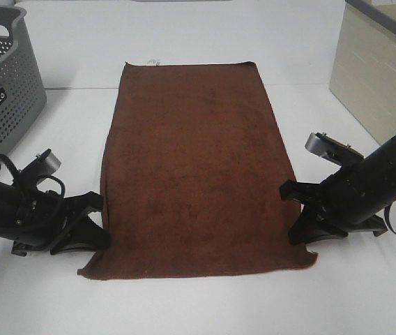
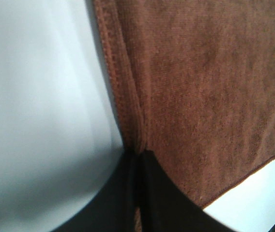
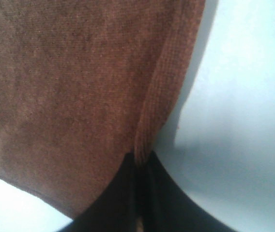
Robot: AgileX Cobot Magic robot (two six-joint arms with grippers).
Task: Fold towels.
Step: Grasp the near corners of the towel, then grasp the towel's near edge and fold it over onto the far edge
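A dark brown towel [image 1: 194, 167] lies flat on the white table, its long side running away from me, with a small white tag [image 1: 153, 63] at its far short edge. My left gripper [image 1: 99, 222] is shut on the towel's left long edge near the near corner; the left wrist view shows the hem [image 2: 128, 111] bunched between the black fingers [image 2: 152, 193]. On the opposite side my right gripper [image 1: 297, 215] is shut on the right long edge near that corner, the hem [image 3: 159, 96] pinched in its fingers [image 3: 123, 193].
A grey perforated basket [image 1: 3, 91] stands at the far left. A beige box [image 1: 379, 77] stands at the far right. The white table [image 1: 198, 307] runs on past the towel's near edge.
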